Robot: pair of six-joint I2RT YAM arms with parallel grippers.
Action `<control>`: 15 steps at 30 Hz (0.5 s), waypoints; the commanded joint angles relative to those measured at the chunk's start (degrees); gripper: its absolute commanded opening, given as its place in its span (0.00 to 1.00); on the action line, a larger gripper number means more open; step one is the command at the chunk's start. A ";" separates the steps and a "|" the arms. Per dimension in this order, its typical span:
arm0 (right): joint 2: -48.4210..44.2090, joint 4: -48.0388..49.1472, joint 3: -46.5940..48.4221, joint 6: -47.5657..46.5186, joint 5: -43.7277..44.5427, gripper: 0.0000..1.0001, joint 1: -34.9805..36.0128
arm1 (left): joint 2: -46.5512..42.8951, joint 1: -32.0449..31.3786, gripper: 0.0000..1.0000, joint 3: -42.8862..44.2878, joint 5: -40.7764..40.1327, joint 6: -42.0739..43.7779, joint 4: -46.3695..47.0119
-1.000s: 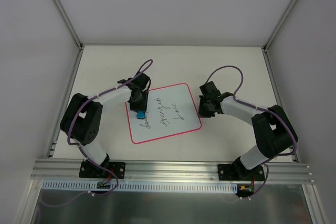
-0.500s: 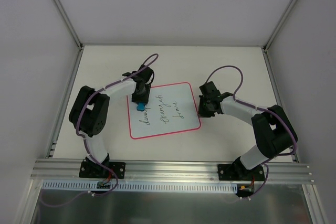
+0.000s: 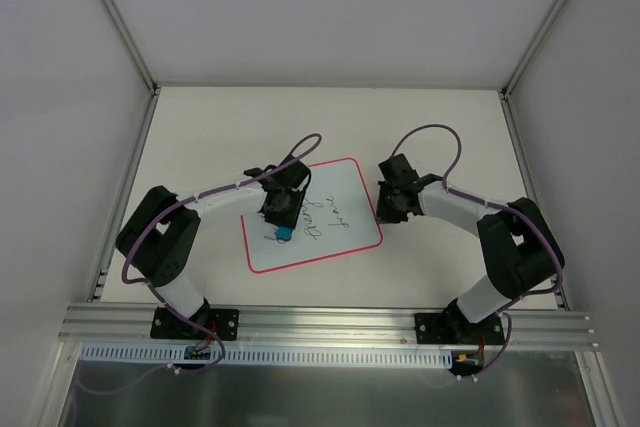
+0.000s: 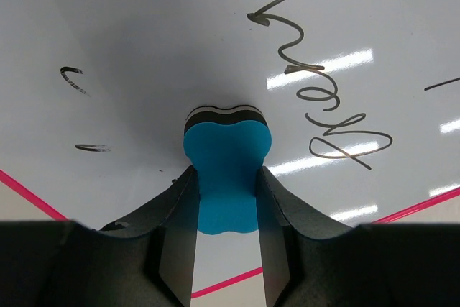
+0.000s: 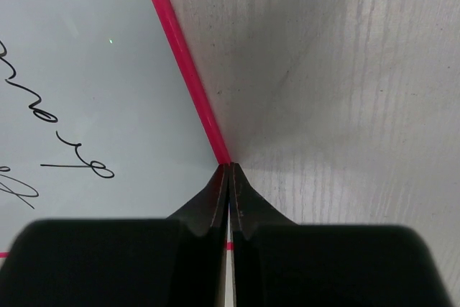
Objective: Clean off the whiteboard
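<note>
Overhead, pale table (image 3: pixel 200 127), white walls (image 3: pixel 330 7), left gripper (image 3: pixel 282 225) pinching blue eraser (image 4: pixel 227 170) on whiteboard (image 3: pixel 340 232), right gripper (image 5: pixel 228 177) closed.

Off-white tabletop (image 3: pixel 200 137), faint grain. Plain pale panels (image 3: pixel 330 7) on three sides, aluminium struts (image 3: pixel 113 15) at corners. Slotted rail (image 3: pixel 330 323) along near edge. Lighting even, probably overhead.

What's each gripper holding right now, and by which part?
Left gripper clamps the blue eraser by its narrow waist. Right gripper is shut, holding nothing, tips at the whiteboard border.
</note>
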 commanded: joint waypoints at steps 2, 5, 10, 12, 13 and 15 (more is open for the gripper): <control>4.01 -3.38 -1.53 0.46 2.15 0.00 0.54 | 2.53 -0.05 0.00 -1.78 -0.22 -4.47 -7.19; 3.83 -3.47 -1.79 0.90 2.41 0.00 0.54 | 3.24 4.51 0.00 1.47 -4.09 -5.00 -9.48; 3.39 -3.47 -2.14 0.99 3.03 0.00 0.46 | 5.60 12.59 0.00 10.08 -9.37 0.62 -12.38; 3.31 -3.47 -2.41 0.99 3.12 0.00 0.54 | 8.24 14.01 0.00 13.58 -11.12 2.38 -13.17; 3.31 -3.47 -2.41 0.99 3.12 0.00 0.54 | 9.90 14.63 0.00 14.56 -11.39 3.95 -13.70; 3.39 -3.47 -2.41 0.99 3.12 0.00 0.46 | 11.41 14.72 0.00 16.32 -11.05 5.28 -13.88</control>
